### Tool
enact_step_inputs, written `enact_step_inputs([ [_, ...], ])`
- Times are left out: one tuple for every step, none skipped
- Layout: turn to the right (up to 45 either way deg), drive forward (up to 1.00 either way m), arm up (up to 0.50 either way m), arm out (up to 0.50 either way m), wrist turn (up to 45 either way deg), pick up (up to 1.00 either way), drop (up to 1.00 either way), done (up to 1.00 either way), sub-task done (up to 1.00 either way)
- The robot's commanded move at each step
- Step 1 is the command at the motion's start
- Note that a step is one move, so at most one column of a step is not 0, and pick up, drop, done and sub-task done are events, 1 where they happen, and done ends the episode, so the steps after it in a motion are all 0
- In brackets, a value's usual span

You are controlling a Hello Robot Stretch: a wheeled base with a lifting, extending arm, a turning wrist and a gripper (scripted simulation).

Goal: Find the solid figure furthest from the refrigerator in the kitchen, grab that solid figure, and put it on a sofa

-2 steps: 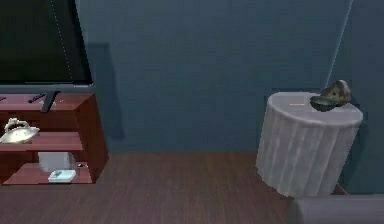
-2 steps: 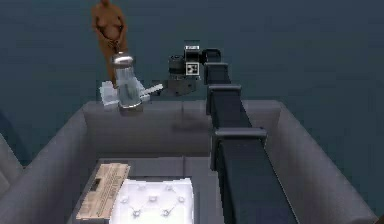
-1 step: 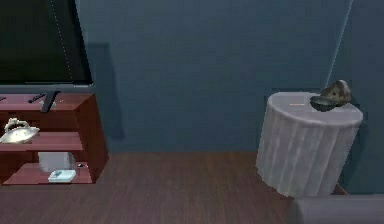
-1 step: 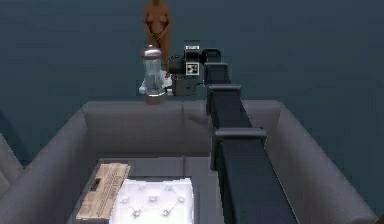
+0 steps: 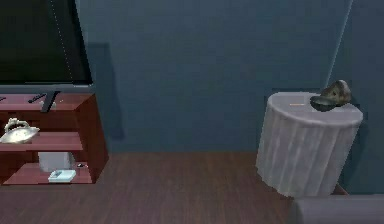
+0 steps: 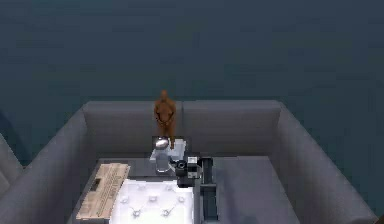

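The pincer (image 6: pixel 163 152) hangs over a grey sofa (image 6: pixel 250 125); whether it grips anything cannot be told. A brown figure (image 6: pixel 166 115) stands upright at its twelve o'clock, apparently before the sofa's backrest.

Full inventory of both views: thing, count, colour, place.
television: 1, black, forward view's top left, on the stand
stand: 1, red-brown, open shelves holding small pale things
round table: 1, white, forward view's right, by the blue wall
dark object: 1, grey-brown, on the round table
sofa: 1, grey, across the arm side view
figure: 1, orange-brown, upright before the sofa's back
newspaper: 1, beige-brown, on the sofa seat
tufted cushion: 1, white, beside the newspaper
arm: 1, dark, from the bottom edge
gripper: 1, dark, just under the figure; cannot tell whether it holds anything
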Motion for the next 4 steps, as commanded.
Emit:
enact_step_inputs([
  [0.0, 0.0, -0.32, 0.0, 0.0, 0.0, 0.0, 0.0, 0.0],
  [0.0, 0.0, 0.0, 0.0, 0.0, 0.0, 1.0, 0.0, 0.0],
  [0.0, 0.0, 0.1, 0.0, 0.0, 0.0, 0.0, 0.0, 0.0],
  [0.0, 0.0, 0.0, -0.08, 0.0, 0.0, 0.0, 0.0, 0.0],
])
